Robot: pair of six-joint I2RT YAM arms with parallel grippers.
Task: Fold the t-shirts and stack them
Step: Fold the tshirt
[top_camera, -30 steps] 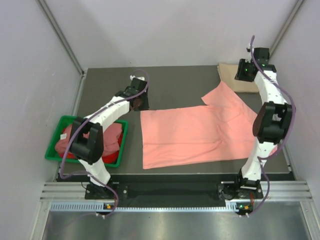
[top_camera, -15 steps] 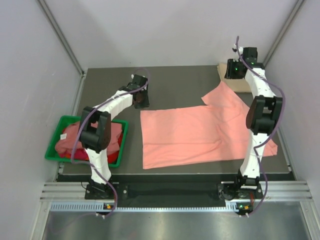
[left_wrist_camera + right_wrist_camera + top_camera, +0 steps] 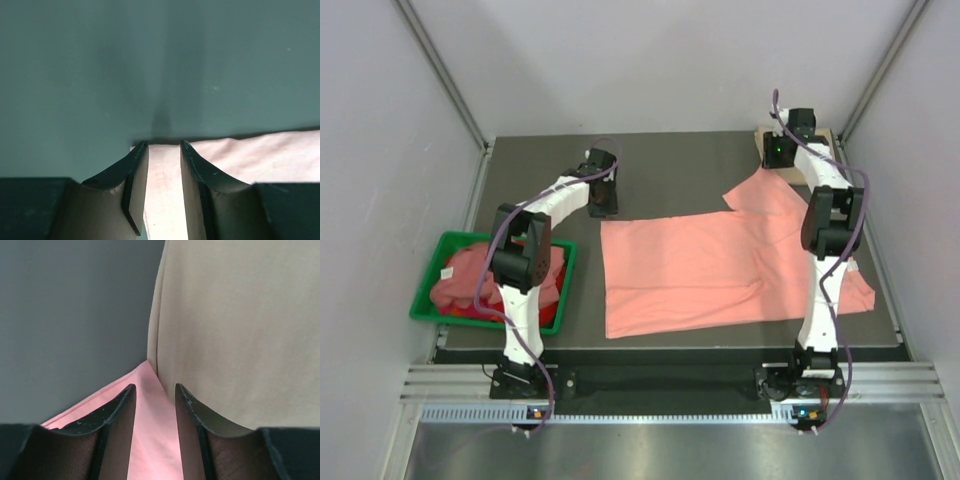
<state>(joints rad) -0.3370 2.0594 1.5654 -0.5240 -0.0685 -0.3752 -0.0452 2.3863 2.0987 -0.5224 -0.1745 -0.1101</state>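
Note:
A salmon-pink t-shirt (image 3: 700, 265) lies spread flat on the dark table. My left gripper (image 3: 604, 208) stands at its far left corner. In the left wrist view the left gripper (image 3: 164, 144) is open, the shirt's hemmed corner (image 3: 162, 195) lying between its fingers. My right gripper (image 3: 775, 160) hangs over the tip of the far sleeve. In the right wrist view the right gripper (image 3: 155, 386) is open astride the pink sleeve tip (image 3: 150, 440), right beside a folded tan t-shirt (image 3: 240, 330). That tan t-shirt (image 3: 825, 134) sits at the back right corner, mostly hidden by the arm.
A green bin (image 3: 425, 300) at the left edge holds crumpled pink and red shirts (image 3: 470, 275). Bare dark table (image 3: 690, 165) stretches behind the spread shirt. Grey walls close in on both sides and the back.
The right arm swung left and lowered its gripper onto the sleeve tip by the tan shirt. The left arm straightened, its gripper staying at the shirt's corner with jaws a little wider.

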